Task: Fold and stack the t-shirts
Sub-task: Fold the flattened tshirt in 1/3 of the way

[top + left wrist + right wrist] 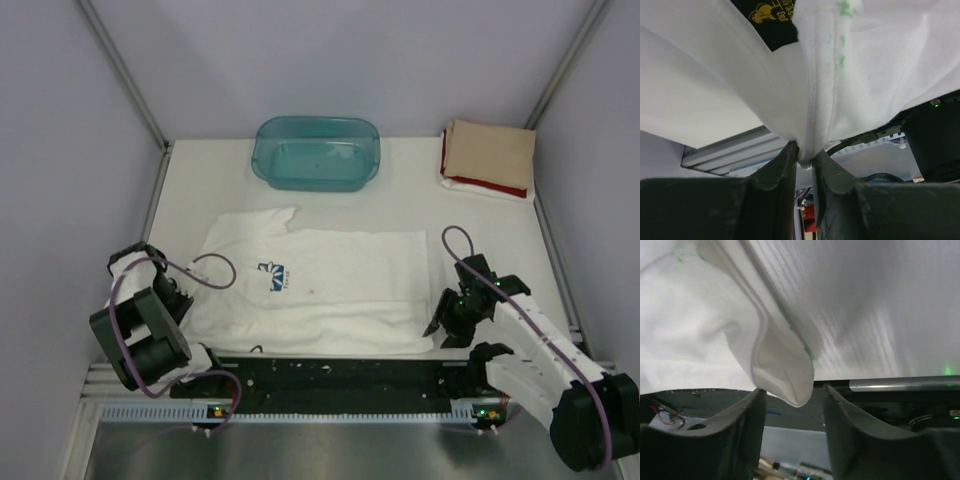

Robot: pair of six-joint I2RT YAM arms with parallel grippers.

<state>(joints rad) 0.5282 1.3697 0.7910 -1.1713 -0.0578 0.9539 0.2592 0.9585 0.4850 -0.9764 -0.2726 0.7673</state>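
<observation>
Table: the work is carried on its white top, just beyond the arm bases.
White t-shirt: it is spread flat at the near middle, with the print facing up and a flap turned out at its far left.
Teal tub: it is set at the far edge, apart from the cloth.
Tan t-shirt: it is seen folded at the far right corner, laid on the red t-shirt, with a white one under the red, so three are judged done.
Left gripper: it is opening on a pinch of white cloth at the shirt's near left edge.
Right gripper: its fingers are held apart, and a cloth corner hangs between them unpinched.
Step in hand: the near edge is judged to be let go, its fold already laid.
Doing it well: the fingers should be clear of the cloth before any lift. Both hands should then be raised without dragging the edge, so that the fold is left straight.
</observation>
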